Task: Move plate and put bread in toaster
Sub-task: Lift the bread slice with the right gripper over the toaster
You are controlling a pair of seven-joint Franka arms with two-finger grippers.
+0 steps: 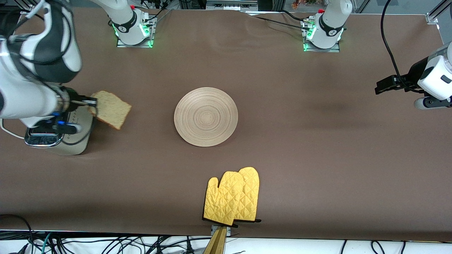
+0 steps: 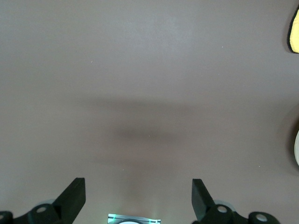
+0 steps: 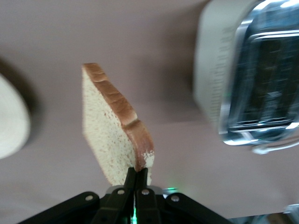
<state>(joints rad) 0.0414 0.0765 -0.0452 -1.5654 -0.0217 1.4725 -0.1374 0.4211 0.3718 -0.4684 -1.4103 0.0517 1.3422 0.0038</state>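
Our right gripper (image 3: 135,179) hangs in the air at the right arm's end of the table, fingers pinched shut. Our left gripper (image 2: 138,198) waits, jaws spread wide, over bare table.

The surface (image 1: 282,106) is a plain, matt brown all over. The plate (image 1: 206,116) is light beige wood, its grain running in concentric rings of paler and darker tan. The bread (image 1: 112,109) is light brown and finely speckled, edged with a darker, reddish-brown crust. The toaster (image 1: 72,141) has a cream-white body with a dotted pattern on its side and a shiny chrome top around dark slots. The two oven mitts (image 1: 233,197) are bright yellow, quilted in a diamond pattern, with black trim at the cuffs.
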